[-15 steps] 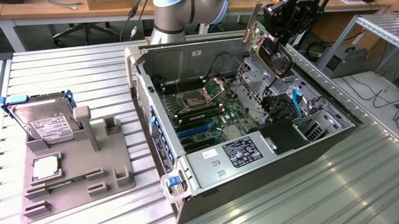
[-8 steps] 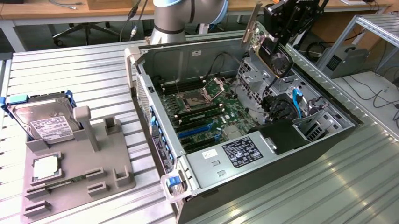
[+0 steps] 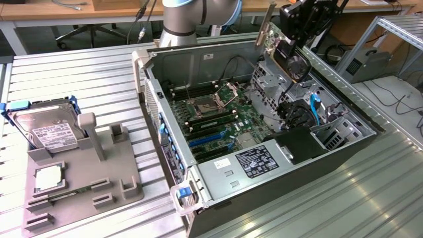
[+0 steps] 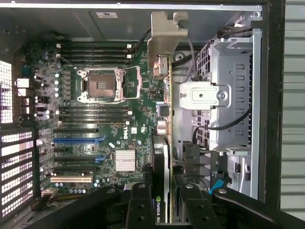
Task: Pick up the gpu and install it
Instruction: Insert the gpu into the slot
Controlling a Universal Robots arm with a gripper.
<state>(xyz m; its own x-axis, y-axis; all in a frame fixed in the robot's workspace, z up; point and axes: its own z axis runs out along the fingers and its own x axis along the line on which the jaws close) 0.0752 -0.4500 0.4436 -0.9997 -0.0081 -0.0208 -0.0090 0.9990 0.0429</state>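
My gripper [image 4: 162, 206] - fingers [image 4: 139, 207] clamped on the gpu [image 4: 162, 160] - holds it on edge above the case [image 3: 182, 64], exterior view's right, likely so its connector edge faces the motherboard [image 4: 114, 129].

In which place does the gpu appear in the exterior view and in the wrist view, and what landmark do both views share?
Exterior view: the gpu hangs above the open case, toward the exterior view's right.
Wrist view: the gpu is edge-on in the claw, between motherboard and drive cage.
Shared landmark: the CPU socket.
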